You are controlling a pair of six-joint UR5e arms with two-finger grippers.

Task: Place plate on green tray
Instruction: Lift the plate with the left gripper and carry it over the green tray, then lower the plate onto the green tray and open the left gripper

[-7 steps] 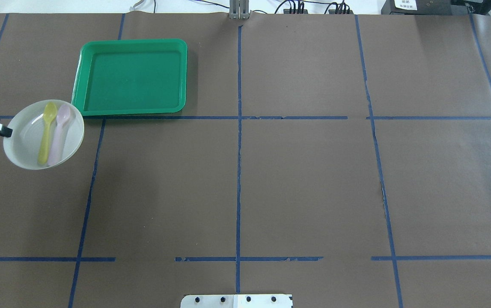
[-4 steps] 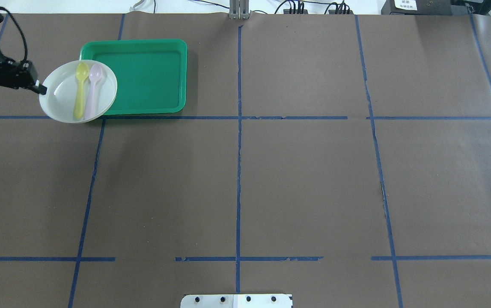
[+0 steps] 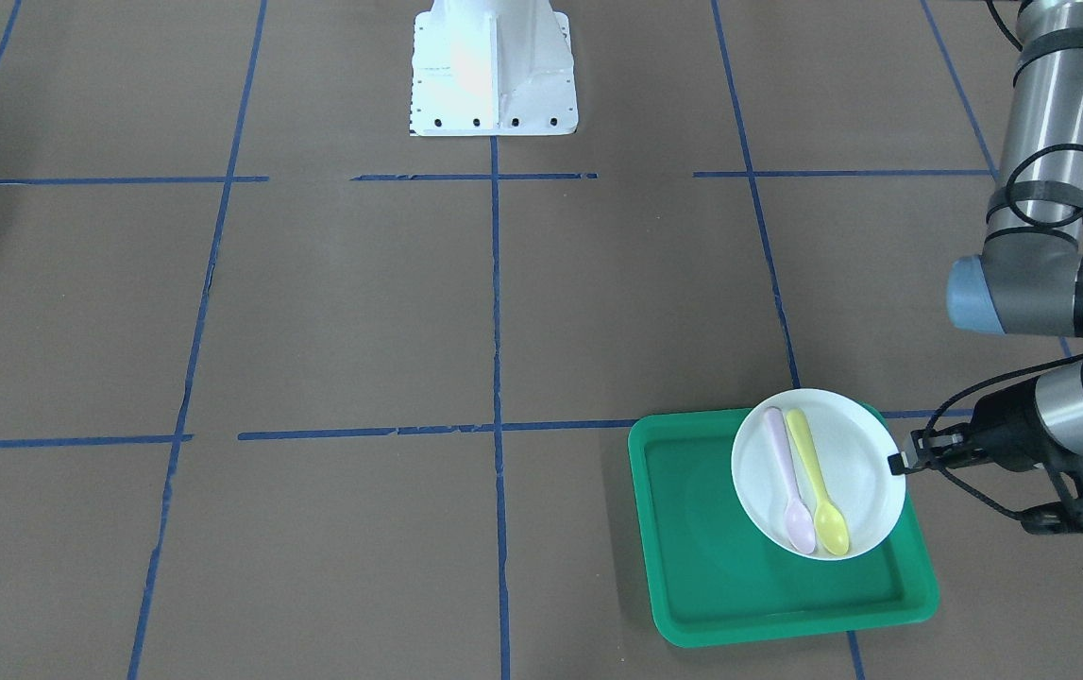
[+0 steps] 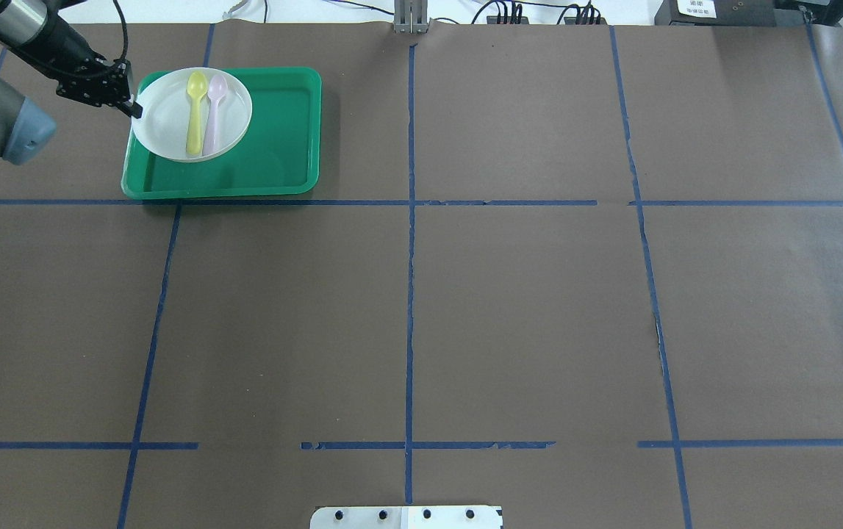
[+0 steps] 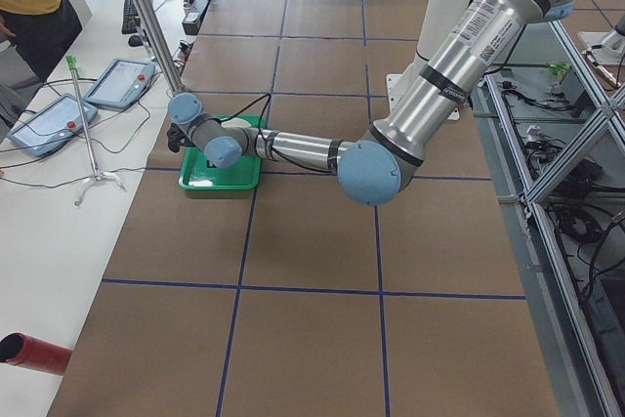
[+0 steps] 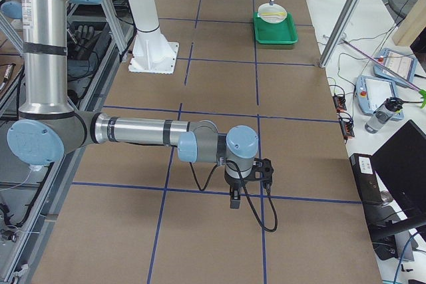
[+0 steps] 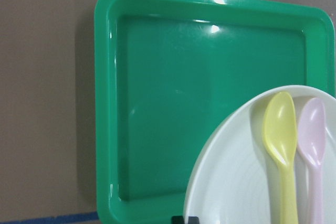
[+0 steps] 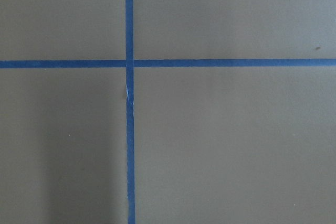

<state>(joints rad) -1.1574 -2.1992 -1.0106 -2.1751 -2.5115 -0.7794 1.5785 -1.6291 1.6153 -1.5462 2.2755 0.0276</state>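
The white plate point(image 4: 164, 121) carries a yellow spoon point(image 4: 194, 110) and a pink spoon point(image 4: 213, 110). My left gripper point(image 4: 134, 110) is shut on the plate's left rim and holds it over the far left part of the green tray point(image 4: 274, 132). In the front-facing view the plate point(image 3: 867, 472) overlaps the tray's point(image 3: 720, 548) rim, with the left gripper point(image 3: 898, 463) beside it. The left wrist view shows the plate point(image 7: 236, 182) above the tray point(image 7: 184, 103). My right gripper point(image 6: 234, 201) shows only in the right side view; I cannot tell whether it is open or shut.
The brown table cover point(image 4: 524, 308) carries blue tape lines. The robot's white base point(image 3: 492, 66) stands at the table's robot side. Operator gear lies on a white side table point(image 5: 59, 114) beyond the tray.
My left gripper has carried the plate with both spoons from the table left of the tray, away from the robot and to the right, to over the tray's far left part.
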